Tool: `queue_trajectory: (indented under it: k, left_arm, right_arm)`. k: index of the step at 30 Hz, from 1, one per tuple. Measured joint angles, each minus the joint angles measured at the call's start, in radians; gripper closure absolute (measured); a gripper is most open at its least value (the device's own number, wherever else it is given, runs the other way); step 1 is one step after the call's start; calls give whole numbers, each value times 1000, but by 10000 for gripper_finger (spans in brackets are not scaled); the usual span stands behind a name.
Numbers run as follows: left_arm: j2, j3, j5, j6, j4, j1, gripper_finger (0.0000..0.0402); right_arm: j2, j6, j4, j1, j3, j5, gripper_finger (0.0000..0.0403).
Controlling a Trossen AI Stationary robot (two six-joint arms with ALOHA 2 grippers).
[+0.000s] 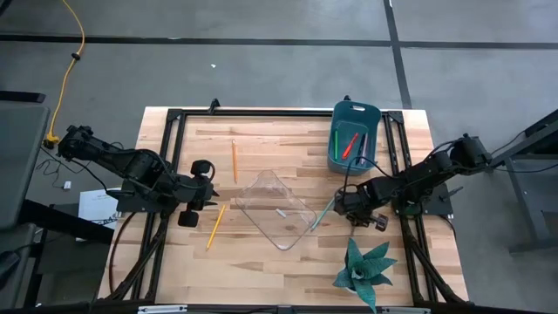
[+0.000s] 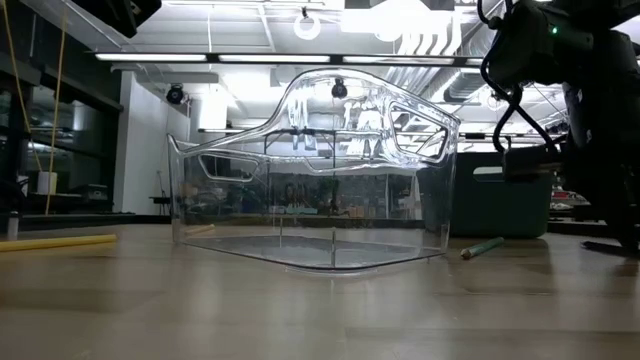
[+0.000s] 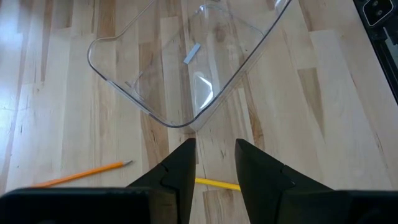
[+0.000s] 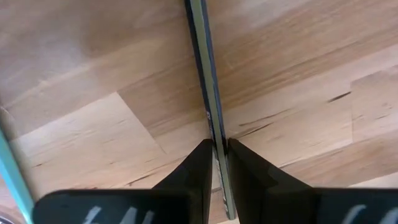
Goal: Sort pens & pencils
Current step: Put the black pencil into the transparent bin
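Observation:
My right gripper (image 1: 343,206) (image 4: 216,144) stands right of the clear bin (image 1: 277,209), shut on a dark pencil (image 1: 323,213) with a grey-green stripe that slants across the wood. My left gripper (image 1: 207,190) (image 3: 214,146) hangs open above the table, left of the clear bin, touching nothing. One yellow pencil (image 1: 215,225) (image 3: 217,183) lies flat on the table below its fingers. A second yellow pencil (image 1: 234,160) (image 3: 81,175) lies flat farther back. A red-orange pen (image 1: 351,145) and a green pen (image 1: 336,142) lie in the teal bin (image 1: 355,112). My right gripper pinches the pencil's thin shaft (image 4: 213,127) between its two fingers, which point steeply down and stand on either side of it. The stick runs on past the fingers both ways. In the low view a loose teal pencil rests on the tabletop.
The clear bin (image 2: 320,200) sits mid-table with a small scrap inside. A teal plant figure (image 1: 364,269) stands near the front right, close to my right arm. The teal bin is at the far right. Black frame rails (image 1: 166,157) run along the table's sides.

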Motion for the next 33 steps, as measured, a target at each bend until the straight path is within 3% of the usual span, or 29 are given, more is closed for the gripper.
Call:
queue_trajectory:
  k: [12, 20, 33]
  left_arm:
    - [0, 0, 0, 0, 0, 1, 300]
    - [0, 0, 0, 0, 0, 1, 300]
    - [0, 0, -1, 13, 1, 1, 300]
  right_arm:
    - [-1, 7, 34, 0, -22, -19, 365]
    - [-2, -8, 35, 0, -22, -16, 397]
    - [2, -28, 30, 12, 26, 110, 399]
